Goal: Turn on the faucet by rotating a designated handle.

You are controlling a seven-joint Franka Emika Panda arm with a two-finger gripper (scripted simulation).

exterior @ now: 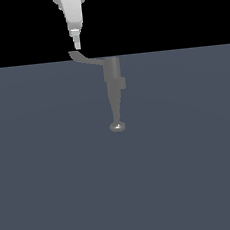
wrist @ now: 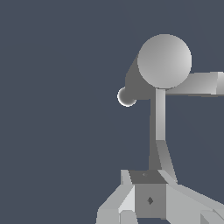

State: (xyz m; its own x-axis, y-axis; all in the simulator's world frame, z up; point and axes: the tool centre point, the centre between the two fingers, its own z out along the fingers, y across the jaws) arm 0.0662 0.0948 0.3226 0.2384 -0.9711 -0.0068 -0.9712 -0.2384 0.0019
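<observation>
The small grey metallic faucet [exterior: 113, 82] stands on the dark blue-grey tabletop [exterior: 52, 169] with its tapering spout [exterior: 115, 109] pointing toward the exterior camera, and its thin flat grey lever handle [exterior: 83, 58] juts toward the exterior view's left. The white tool [exterior: 76, 45] hangs tip-down just above that handle's upturned end — whether its fingers are parted or together cannot be told from either view. Risk, as a judgement: contact sits at the very end of the lever, so a sideways push could let the tool slide off the tip — leaving the handle barely turned.
</observation>
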